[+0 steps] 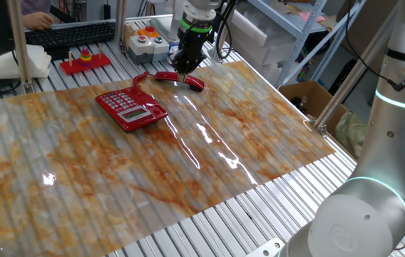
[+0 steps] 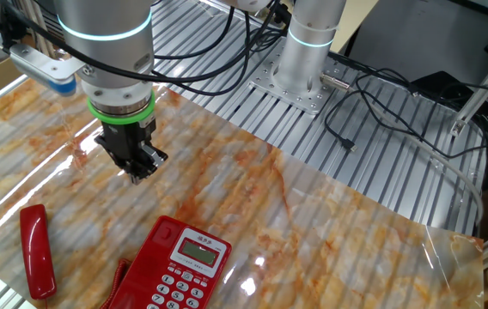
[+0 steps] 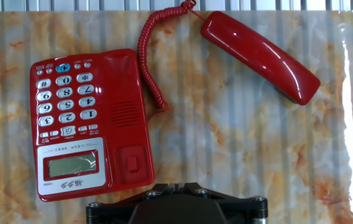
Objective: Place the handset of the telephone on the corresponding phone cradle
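You're at the reach-in step: the handset [image 3: 260, 56] lies on the mat just beside the telephone [image 3: 89, 124], cradle [image 3: 125, 118] empty, and the gripper [image 2: 141, 167] hovers above holding nothing (can't tell how wide), so next you drop onto it.

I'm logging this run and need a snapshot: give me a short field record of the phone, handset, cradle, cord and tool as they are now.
handset: lying on the marbled mat, off the phone, not held
phone: flat on the mat, keypad up
cradle: empty, the strip beside the keypad
cord: coiled, runs from handset end to phone
tool: above the mat, holding nothing; fingers look close together, open or shut unclear
task state: handset not yet picked up
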